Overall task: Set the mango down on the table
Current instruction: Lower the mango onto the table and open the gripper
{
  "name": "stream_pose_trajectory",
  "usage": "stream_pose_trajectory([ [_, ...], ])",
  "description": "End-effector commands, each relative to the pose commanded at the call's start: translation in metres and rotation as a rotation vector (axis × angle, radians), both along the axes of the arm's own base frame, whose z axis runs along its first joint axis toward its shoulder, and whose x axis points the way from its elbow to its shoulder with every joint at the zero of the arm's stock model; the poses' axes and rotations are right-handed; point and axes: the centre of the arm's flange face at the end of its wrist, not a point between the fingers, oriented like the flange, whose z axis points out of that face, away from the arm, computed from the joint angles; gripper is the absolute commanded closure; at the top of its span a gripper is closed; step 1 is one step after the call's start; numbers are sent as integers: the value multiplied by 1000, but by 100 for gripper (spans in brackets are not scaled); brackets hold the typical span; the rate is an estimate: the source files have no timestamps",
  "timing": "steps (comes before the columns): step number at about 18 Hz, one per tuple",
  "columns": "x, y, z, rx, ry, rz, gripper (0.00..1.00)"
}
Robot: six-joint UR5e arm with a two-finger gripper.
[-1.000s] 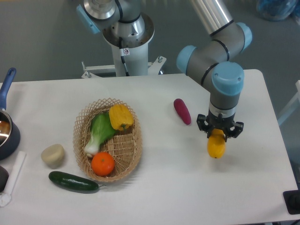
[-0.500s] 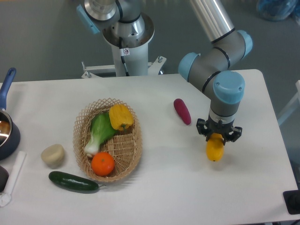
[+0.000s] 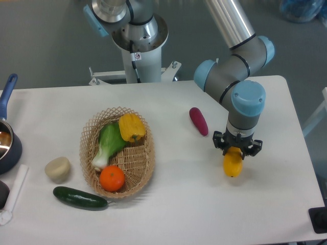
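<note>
While the hand (image 3: 237, 149) grips it, mango (image 3: 233, 164) gleams yellow-orange.

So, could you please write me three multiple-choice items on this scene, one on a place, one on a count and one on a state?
1. Where is the orange?
A. in the wicker basket
B. beside the sweet potato
C. in the gripper

2. How many items lie in the basket?
A. one
B. three
C. five

3. What is the gripper doing?
A. standing open and empty
B. holding the cucumber
C. holding the mango

Answers:
1 A, it sits at the basket's near end.
2 B, bok choy, yellow bell pepper and orange.
3 C, its fingers close on the mango's top.
</note>
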Motion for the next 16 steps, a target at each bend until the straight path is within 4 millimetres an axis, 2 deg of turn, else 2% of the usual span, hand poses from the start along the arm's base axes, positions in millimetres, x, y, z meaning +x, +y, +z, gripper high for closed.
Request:
stream_pose_trajectory([
  [3,-1,1,0,1,1,0,19],
  [5,-6,4,13,12,25,-5,0],
  [8,-12,28,52,42,102,-31,0],
  [10,-19,26,79,5,178,-22,0],
  [11,-18,26,94,-36,224,-24,0],
  [13,-1,40,132,-61,305,-50,0],
  [14,2,38,152,-51,328,-63,0],
  [16,6,32,178,-50,361,-106,0],
])
